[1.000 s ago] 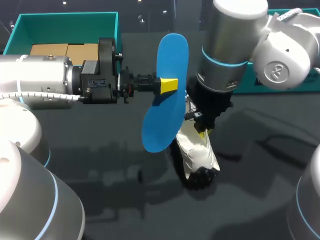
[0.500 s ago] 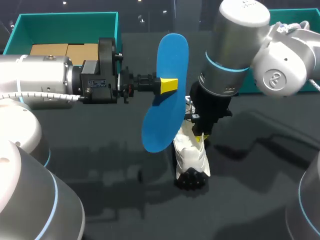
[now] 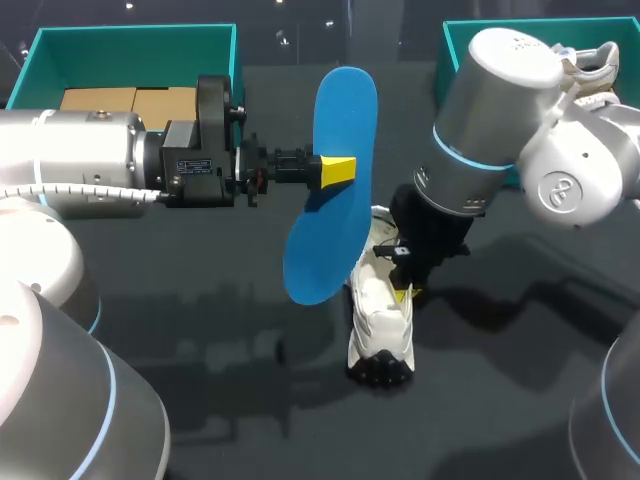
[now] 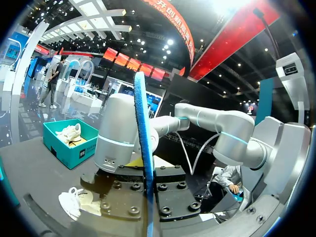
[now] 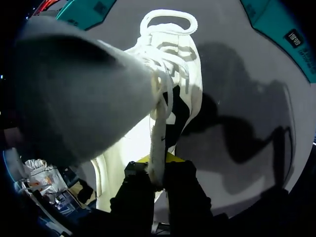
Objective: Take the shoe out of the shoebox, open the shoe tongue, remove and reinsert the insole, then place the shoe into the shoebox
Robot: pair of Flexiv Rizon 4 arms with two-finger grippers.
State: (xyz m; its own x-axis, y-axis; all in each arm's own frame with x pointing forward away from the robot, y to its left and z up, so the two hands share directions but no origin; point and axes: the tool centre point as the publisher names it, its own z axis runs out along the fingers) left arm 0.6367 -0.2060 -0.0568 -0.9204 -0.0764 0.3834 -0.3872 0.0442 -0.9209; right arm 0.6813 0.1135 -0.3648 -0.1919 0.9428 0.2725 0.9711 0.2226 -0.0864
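My left gripper [image 3: 338, 170] is shut on a blue insole [image 3: 330, 200] and holds it upright in the air above the table's middle. In the left wrist view the insole [image 4: 144, 148] stands edge-on between the fingers. A white shoe [image 3: 381, 325] with a dark sole lies on the dark table just under and right of the insole. My right gripper [image 3: 404, 292] comes down on the shoe and is shut on a thin white edge by its opening [image 5: 158, 168], close to the laces [image 5: 170, 54]. The white shoe [image 4: 74, 202] also shows low beside my right arm.
A teal box [image 3: 35, 55] with brown cardboard inside stands at the back left. A second teal box [image 3: 455, 40] at the back right holds another white shoe [image 3: 590, 60]. Bare dark table [image 3: 250, 400] lies in front of the shoe.
My right arm has swung to the right and turned the shoe from a slant to nearly straight, its dark end toward the front. The left arm and insole have stayed still.
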